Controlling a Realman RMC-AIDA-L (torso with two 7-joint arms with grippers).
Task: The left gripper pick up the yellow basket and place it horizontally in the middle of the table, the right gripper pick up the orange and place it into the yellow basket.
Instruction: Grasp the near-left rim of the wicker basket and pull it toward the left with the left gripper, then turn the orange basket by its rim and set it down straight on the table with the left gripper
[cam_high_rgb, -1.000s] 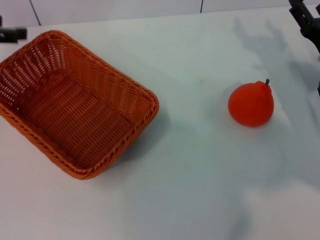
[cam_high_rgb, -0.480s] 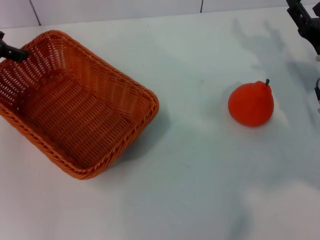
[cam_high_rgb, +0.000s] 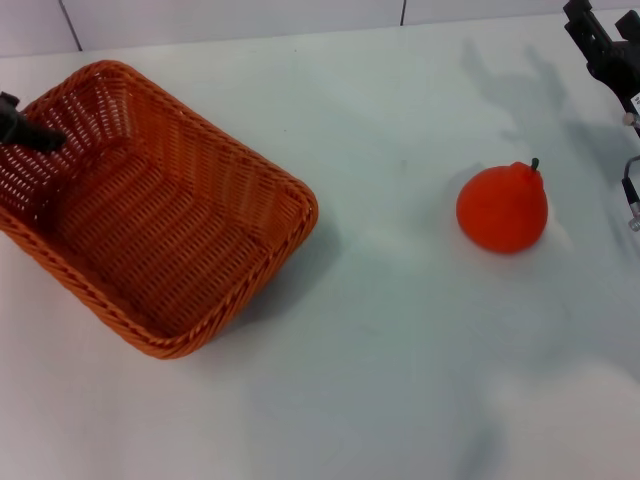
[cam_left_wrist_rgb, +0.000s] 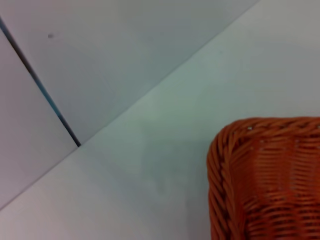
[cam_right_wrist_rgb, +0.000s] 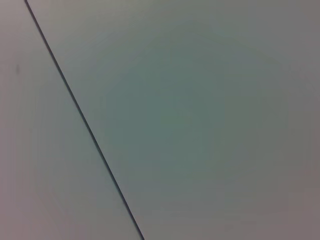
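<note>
The basket (cam_high_rgb: 150, 215), orange-brown wicker, lies at an angle on the left of the table (cam_high_rgb: 380, 330) and is empty. Its rounded corner also shows in the left wrist view (cam_left_wrist_rgb: 265, 180). The left gripper (cam_high_rgb: 30, 132) shows only as a dark tip at the left edge, over the basket's far left rim. The orange (cam_high_rgb: 502, 208) sits on the table at the right, stem up. The right gripper (cam_high_rgb: 600, 40) is at the far right corner, well behind the orange and apart from it.
A pale wall with dark seams (cam_high_rgb: 404, 12) runs behind the table's far edge. It also shows in the left wrist view (cam_left_wrist_rgb: 45, 95). The right wrist view shows only a pale surface with one dark seam (cam_right_wrist_rgb: 85, 125). Cables (cam_high_rgb: 632, 195) hang at the right edge.
The left gripper has come in from the left edge and down over the basket's far left rim. The right gripper has shifted slightly inward. Basket and orange have not moved.
</note>
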